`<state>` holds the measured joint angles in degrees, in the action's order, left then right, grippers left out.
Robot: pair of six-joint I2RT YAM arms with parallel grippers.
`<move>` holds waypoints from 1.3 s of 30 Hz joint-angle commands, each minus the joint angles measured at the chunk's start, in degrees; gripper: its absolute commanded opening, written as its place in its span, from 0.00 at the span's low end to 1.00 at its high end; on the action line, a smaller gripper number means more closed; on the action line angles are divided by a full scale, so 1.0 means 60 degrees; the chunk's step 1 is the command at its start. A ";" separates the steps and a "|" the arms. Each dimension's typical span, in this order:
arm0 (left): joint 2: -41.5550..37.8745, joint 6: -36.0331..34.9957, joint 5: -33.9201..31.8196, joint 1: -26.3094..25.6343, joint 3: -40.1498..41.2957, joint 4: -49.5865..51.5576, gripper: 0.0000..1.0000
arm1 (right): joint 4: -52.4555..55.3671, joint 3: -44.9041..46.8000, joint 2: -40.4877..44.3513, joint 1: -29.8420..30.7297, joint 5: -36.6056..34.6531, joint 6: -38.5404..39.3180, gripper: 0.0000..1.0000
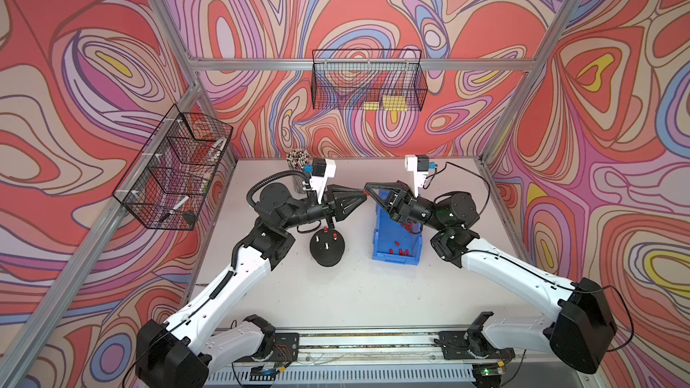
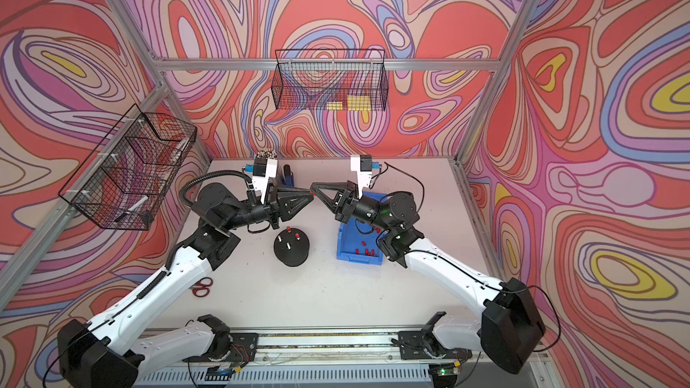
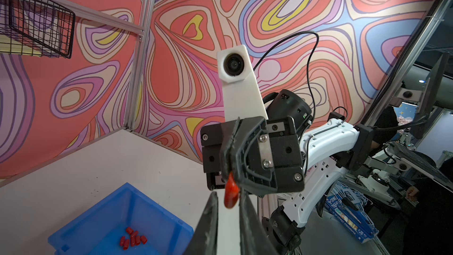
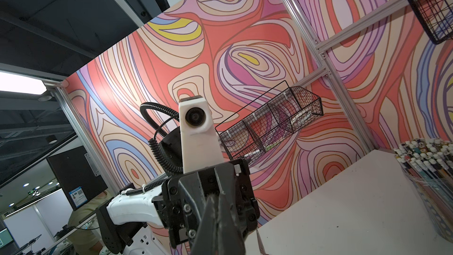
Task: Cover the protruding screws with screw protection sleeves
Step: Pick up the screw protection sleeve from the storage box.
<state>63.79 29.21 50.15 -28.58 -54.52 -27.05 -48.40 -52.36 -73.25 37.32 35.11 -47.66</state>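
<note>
Two of the four protruding screws (image 1: 327, 245) on the black dome (image 1: 328, 257) wore red caps in both top views; two stood bare and silvery. Spare sleeves (image 1: 399, 252) lay in the blue bin (image 1: 395, 263) on the bench (image 1: 336, 304). Above the bench, the left hand (image 1: 361, 192) and right hand (image 1: 367, 186) stood tip to tip.

From the left wrist, the right hand was clamped on one red sleeve (image 3: 230, 193), small and glossy, jutting from its tips. The left hand's jaws flanked it, narrowly apart. Closing squarely on the free end before the right hand lets go would likely keep it straight.

From the right wrist, the sleeve was hidden.
</note>
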 commanded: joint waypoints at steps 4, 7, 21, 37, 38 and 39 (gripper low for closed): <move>-0.0021 0.0181 0.0255 -0.0028 -0.0010 -0.0589 0.13 | 0.0100 -0.0252 0.0026 0.0066 -0.0073 0.0083 0.00; -0.0015 0.0247 0.0269 -0.0034 0.0005 -0.0691 0.11 | 0.0208 -0.0268 0.0036 0.0064 -0.0097 0.0130 0.00; -0.0039 0.0383 0.0182 -0.0027 0.0056 -0.0898 0.17 | 0.0561 -0.0253 0.0109 0.0079 -0.0186 0.0341 0.00; -0.0114 0.0455 -0.0073 -0.0027 0.0189 -0.1090 0.00 | 0.0920 -0.0454 0.0200 0.0092 -0.0032 0.0498 0.20; -0.0171 0.0366 -0.0099 -0.0028 0.0195 -0.0969 0.00 | 0.1522 -0.0592 0.0329 0.0093 0.0021 0.0862 0.28; -0.0250 0.0235 -0.0121 -0.0027 0.0181 -0.0814 0.00 | 0.2187 -0.0771 0.0462 0.0093 0.0014 0.1216 0.33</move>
<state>63.77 31.48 49.67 -28.53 -53.54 -30.04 -42.48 -54.30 -72.90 37.58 34.46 -44.82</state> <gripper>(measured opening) 0.052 0.310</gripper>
